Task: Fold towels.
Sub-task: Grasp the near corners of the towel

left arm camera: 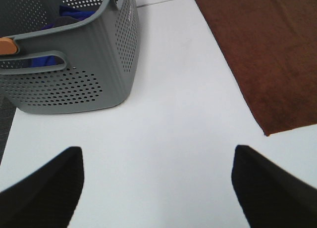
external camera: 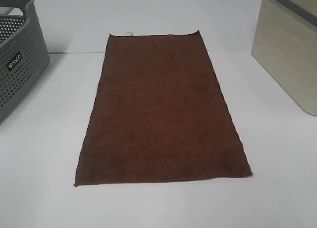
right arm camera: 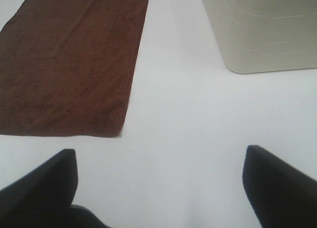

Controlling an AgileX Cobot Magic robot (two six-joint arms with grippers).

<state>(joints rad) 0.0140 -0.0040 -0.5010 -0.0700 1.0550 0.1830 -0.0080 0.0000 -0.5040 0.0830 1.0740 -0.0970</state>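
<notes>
- As it lies spread flat and unfolded, the dark brown towel (external camera: 163,109) occupies the middle of the white table (external camera: 44,154), its long sides running away from the exterior high camera and all four corners in sight.
- Small white tag (external camera: 130,33): at the towel's far edge, near the far-left corner.
- Left gripper (left arm camera: 156,153): jaws set wide apart with nothing between them, above bare table beside the towel's near-left corner and clear of the cloth.
- Right gripper (right arm camera: 159,150): jaws likewise wide and empty, above bare table beside the towel's near-right corner, not touching it.
- Grey perforated basket (external camera: 20,50): at the table's left edge, apart from the towel; blue cloth (left arm camera: 74,15) shows inside it.
- Beige bin (external camera: 292,55): at the table's right edge, apart from the towel; its contents cannot be seen.
</notes>
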